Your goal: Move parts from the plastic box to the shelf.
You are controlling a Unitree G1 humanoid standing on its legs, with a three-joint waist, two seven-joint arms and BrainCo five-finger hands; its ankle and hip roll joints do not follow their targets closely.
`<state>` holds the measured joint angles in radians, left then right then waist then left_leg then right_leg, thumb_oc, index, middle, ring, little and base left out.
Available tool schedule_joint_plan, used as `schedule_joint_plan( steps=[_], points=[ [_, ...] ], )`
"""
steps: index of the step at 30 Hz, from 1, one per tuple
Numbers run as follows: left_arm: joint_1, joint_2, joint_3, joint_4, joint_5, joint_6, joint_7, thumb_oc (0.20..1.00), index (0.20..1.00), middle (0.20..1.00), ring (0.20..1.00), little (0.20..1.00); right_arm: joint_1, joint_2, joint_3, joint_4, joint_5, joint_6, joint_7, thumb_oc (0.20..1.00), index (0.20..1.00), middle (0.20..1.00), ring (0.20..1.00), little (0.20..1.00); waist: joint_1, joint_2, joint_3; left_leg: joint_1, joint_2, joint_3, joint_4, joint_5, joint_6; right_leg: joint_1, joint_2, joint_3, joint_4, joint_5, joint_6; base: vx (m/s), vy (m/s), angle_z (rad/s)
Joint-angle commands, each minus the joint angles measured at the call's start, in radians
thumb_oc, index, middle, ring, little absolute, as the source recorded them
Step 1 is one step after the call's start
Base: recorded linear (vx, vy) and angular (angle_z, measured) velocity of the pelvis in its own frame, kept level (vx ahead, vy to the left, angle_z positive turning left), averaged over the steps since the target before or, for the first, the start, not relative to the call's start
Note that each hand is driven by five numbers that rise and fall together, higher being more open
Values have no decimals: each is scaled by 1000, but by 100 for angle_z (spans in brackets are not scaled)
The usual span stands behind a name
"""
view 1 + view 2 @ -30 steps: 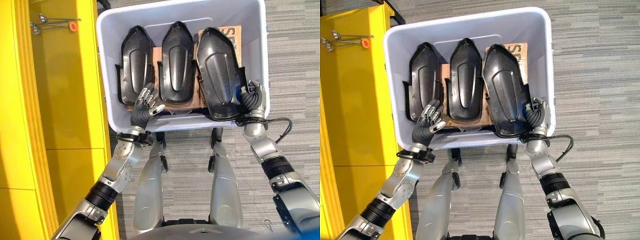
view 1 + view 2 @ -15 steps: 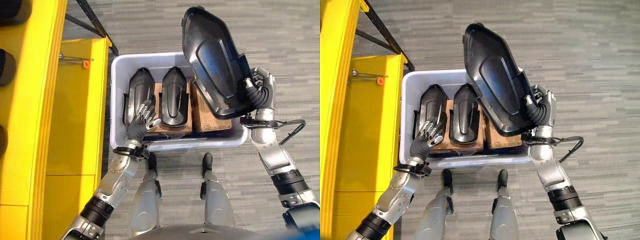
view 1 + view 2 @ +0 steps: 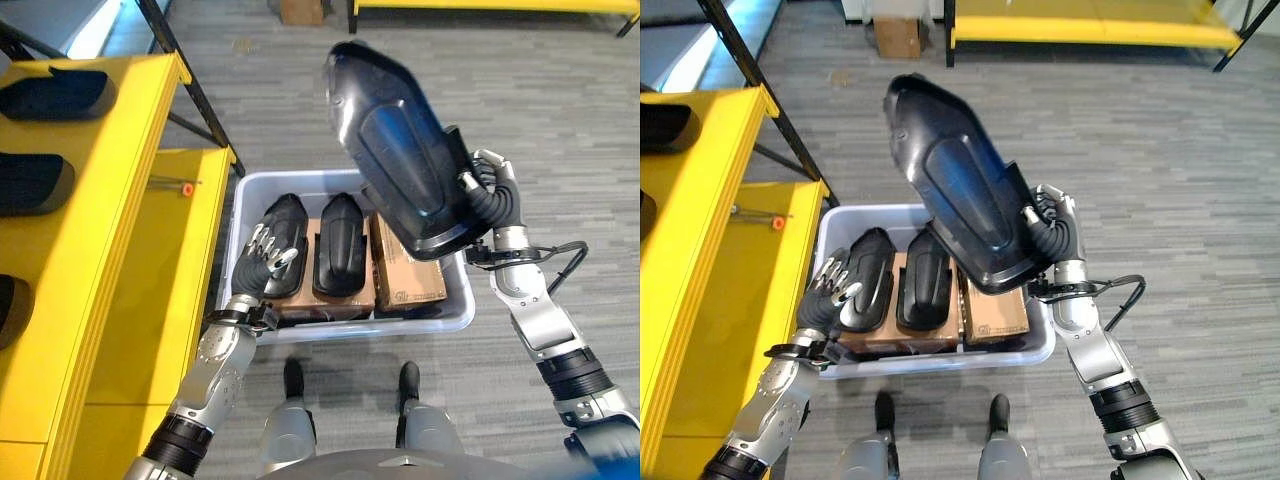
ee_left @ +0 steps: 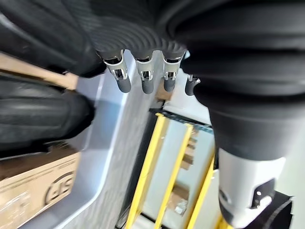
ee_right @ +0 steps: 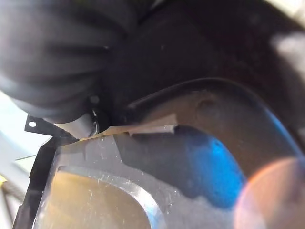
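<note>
My right hand (image 3: pixel 493 203) is shut on the right side edge of a large black moulded part (image 3: pixel 400 165), holding it tilted in the air above the right side of the white plastic box (image 3: pixel 350 329). The part's inner face (image 5: pixel 190 157) shows in the right wrist view. Two more black parts (image 3: pixel 285 226) (image 3: pixel 338 245) lie in the box on brown cartons (image 3: pixel 405 282). My left hand (image 3: pixel 262 256) hovers open over the near end of the leftmost part, its fingers (image 4: pixel 143 78) relaxed. The yellow shelf (image 3: pixel 95 200) stands to the left.
Three black parts (image 3: pixel 55 95) (image 3: pixel 30 182) (image 3: pixel 5 305) lie on the shelf's upper level. A small orange-tipped tool (image 3: pixel 180 186) rests on the lower level beside the box. Far off on the grey carpet are a cardboard box (image 3: pixel 898 38) and another yellow rack (image 3: pixel 1080 30).
My right hand has raised the black part out of the box and higher into the air. The camera has risen, so the box looks smaller and more of the shelf has come into view. The left hand stays by the leftmost part.
</note>
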<state>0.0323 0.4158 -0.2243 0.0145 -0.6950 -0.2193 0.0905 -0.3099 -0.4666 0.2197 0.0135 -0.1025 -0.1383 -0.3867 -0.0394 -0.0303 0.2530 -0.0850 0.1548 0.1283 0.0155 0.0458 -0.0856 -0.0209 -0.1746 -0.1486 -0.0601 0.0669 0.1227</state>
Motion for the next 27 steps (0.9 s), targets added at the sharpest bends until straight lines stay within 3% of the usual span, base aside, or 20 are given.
schedule_joint_plan(
  steps=[1, 3, 7, 8, 10, 12, 13, 14, 16, 18, 19, 20, 22, 23, 24, 26, 27],
  points=[
    [11, -13, 34, 1, 23, -31, -5, 1000, 1000, 1000, 1000, 1000, -24, 19, 7, -88, 62, -100, 30, 200, 200, 200, 200, 200, 29, 22, -103, 48, 152, -55, 47, 34, -43, -67, 68, 33, 298, -179, -12, 49, -206, -2],
    [35, -23, 57, -5, 25, -28, 3, 1000, 1000, 1000, 1000, 1000, -38, 23, 20, -94, 76, -101, 43, 200, 200, 200, 200, 200, 41, 28, -101, 74, 176, -69, 54, 49, -45, -39, 91, 16, 337, -214, -31, -3, -203, 5],
    [101, -50, 105, -13, 11, -30, 14, 1000, 1000, 1000, 1000, 1000, -88, 37, 44, -84, 101, -104, 46, 200, 200, 200, 200, 200, 82, 48, -95, 68, 210, -124, 41, 173, -73, -4, 142, -34, 327, -241, -68, -73, -153, 25],
    [101, -50, 105, -14, 11, -30, 14, 1000, 1000, 1000, 1000, 1000, -88, 37, 45, -84, 100, -104, 46, 200, 200, 200, 200, 200, 81, 49, -95, 67, 210, -125, 41, 173, -73, -3, 142, -35, 327, -241, -68, -116, -117, 35],
    [151, -73, 134, -21, -10, -28, 14, 1000, 1000, 1000, 1000, 1000, -126, 38, 40, -76, 92, -106, 29, 200, 200, 200, 200, 200, 123, 69, -91, 19, 211, -163, 6, 299, -101, 4, 150, -88, 295, -240, -80, -147, -101, 30],
    [152, -70, 136, -12, 2, -29, 11, 1000, 1000, 1000, 1000, 1000, -147, 31, 39, -67, 82, -106, 18, 200, 200, 200, 200, 200, 133, 66, -81, -33, 188, -156, 20, 328, -95, 6, 130, -126, 266, -226, -86, -196, -50, 85],
    [148, -66, 139, -6, 5, -31, 12, 1000, 1000, 1000, 1000, 1000, -158, 24, 39, -66, 77, -104, 12, 200, 200, 200, 200, 200, 134, 57, -76, -49, 177, -135, 61, 307, -84, 1, 115, -145, 252, -214, -92, -369, -161, 129],
    [141, -68, 143, 3, 12, -34, 12, 1000, 1000, 1000, 1000, 1000, -175, 22, 45, -59, 65, -100, 4, 200, 200, 200, 200, 200, 138, 36, -78, -45, 154, -96, 181, 226, -60, -10, 88, -184, 219, -188, -97, -348, -182, 129],
    [129, -79, 142, 9, 12, -40, 14, 1000, 1000, 1000, 1000, 1000, -179, 25, 47, -51, 63, -98, 1, 200, 200, 200, 200, 200, 132, 16, -86, -14, 129, -82, 307, 140, -44, -17, 63, -212, 195, -164, -105, -227, -142, 145],
    [107, -91, 134, 5, 14, -40, 23, 1000, 1000, 1000, 1000, 1000, -177, 41, 52, -40, 80, -95, 6, 200, 200, 200, 200, 200, 119, 9, -102, 41, 105, -71, 407, 79, -35, -25, 48, -256, 190, -150, -115, -120, -54, 96],
    [106, -91, 134, 5, 15, -40, 23, 1000, 1000, 1000, 1000, 1000, -178, 41, 51, -40, 80, -95, 6, 200, 200, 200, 200, 200, 116, 8, -102, 36, 103, -74, 411, 79, -33, -26, 46, -259, 189, -148, -114, -73, 12, 82],
    [99, -98, 129, 1, 17, -37, 22, 1000, 1000, 1000, 1000, 1000, -157, 42, 41, -43, 83, -85, 10, 200, 200, 200, 200, 200, 95, 21, -123, 103, 101, -41, 351, 18, -29, -27, 38, -299, 198, -150, -103, -35, 70, 102],
    [85, -100, 112, -1, 24, -33, 20, 1000, 1000, 1000, 1000, 1000, -134, 40, 23, -48, 95, -83, 10, 200, 200, 200, 200, 200, 66, 37, -147, 176, 84, 7, 264, -48, -19, -43, 20, -343, 215, -142, -91, -16, 165, 108],
    [67, -104, 94, 6, 29, -24, 14, 1000, 1000, 1000, 1000, 1000, -108, 32, -12, -60, 96, -82, -4, 200, 200, 200, 200, 200, 34, 54, -164, 204, 109, 84, 137, -87, -24, -46, -7, -366, 231, -137, -61, 32, 249, 119],
    [61, -104, 82, 5, 34, -21, 10, 1000, 1000, 1000, 1000, 1000, -91, 27, -27, -65, 95, -80, -14, 200, 200, 200, 200, 200, 28, 59, -169, 212, 116, 112, 96, -89, -25, -48, -25, -380, 242, -129, -56, 49, 309, 191],
    [59, -99, 77, 12, 45, -20, 13, 1000, 1000, 1000, 1000, 1000, -65, 27, -44, -69, 92, -73, -13, 200, 200, 200, 200, 200, 26, 62, -177, 229, 87, 99, 38, -115, -15, -53, -51, -390, 247, -110, -38, -8, 231, 137],
    [65, -89, 91, 7, 52, -19, 12, 1000, 1000, 1000, 1000, 1000, -48, 32, -61, -69, 97, -70, -11, 200, 200, 200, 200, 200, 37, 47, -174, 210, 51, 96, 23, -122, 3, -52, -85, -398, 235, -66, -15, -35, 252, 28]
  ],
)
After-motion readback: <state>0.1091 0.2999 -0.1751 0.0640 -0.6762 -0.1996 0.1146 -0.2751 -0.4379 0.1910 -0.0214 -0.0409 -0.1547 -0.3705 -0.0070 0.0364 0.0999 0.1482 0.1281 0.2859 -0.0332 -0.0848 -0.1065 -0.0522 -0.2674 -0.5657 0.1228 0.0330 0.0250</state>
